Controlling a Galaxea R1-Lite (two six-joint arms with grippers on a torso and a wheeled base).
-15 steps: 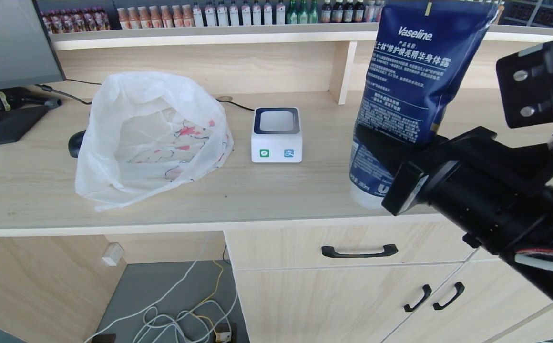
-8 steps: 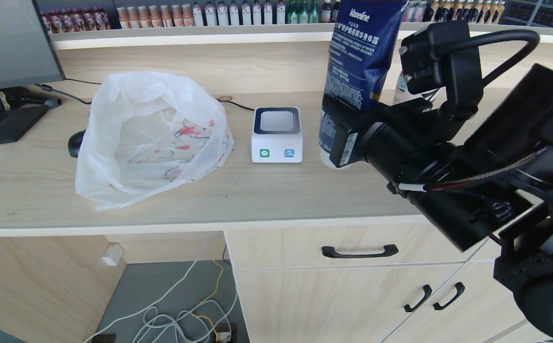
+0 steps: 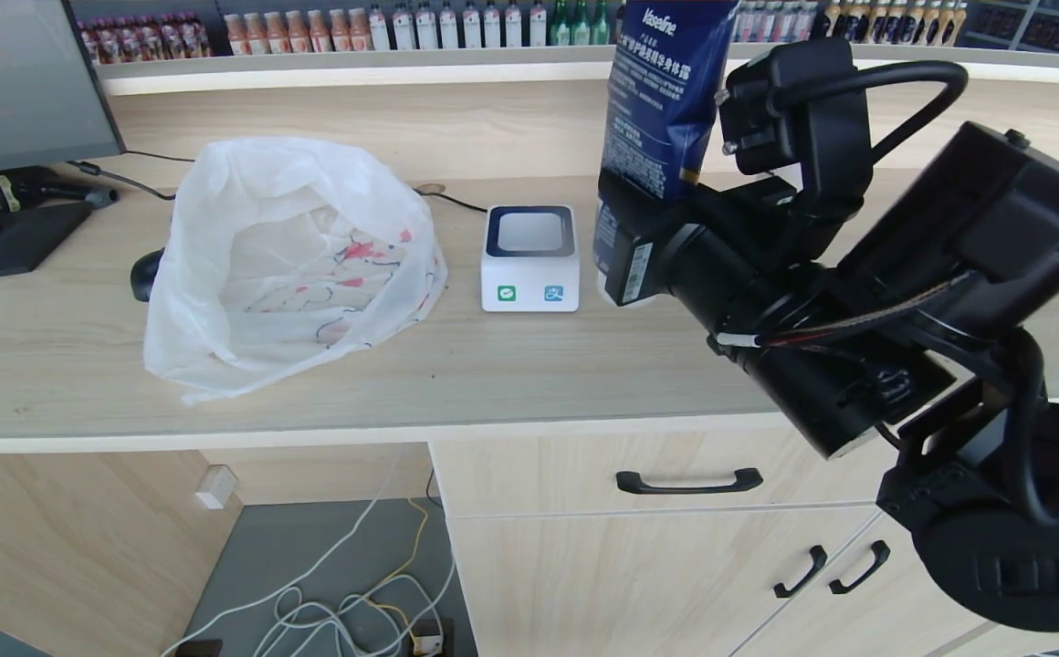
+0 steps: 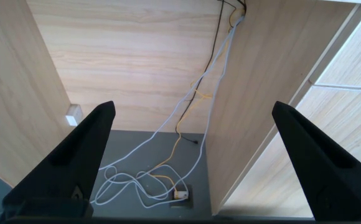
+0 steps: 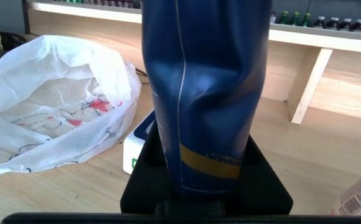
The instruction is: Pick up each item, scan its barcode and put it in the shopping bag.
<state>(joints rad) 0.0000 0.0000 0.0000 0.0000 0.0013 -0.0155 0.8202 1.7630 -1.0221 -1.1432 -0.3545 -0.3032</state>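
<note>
Right tool (image 3: 644,233) is clamped tight on the blue pouch (image 3: 666,91), carrying it upright above the counter (image 3: 493,374), likely to bring its barcode to the scanner (image 3: 529,255) just beside the tool. The shopping bag (image 3: 292,265) sits beyond the scanner, mouth open. Left tool (image 4: 193,107) hangs spread wide, empty.

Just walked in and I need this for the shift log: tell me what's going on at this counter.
The right gripper is shut on a dark blue refill pouch and holds it upright above the wooden counter, just to the right of the white scanner box. The white plastic shopping bag stands open on the scanner's other side, and the pouch is not in it yet. The left gripper hangs open below counter level, over cables on the floor.
</note>
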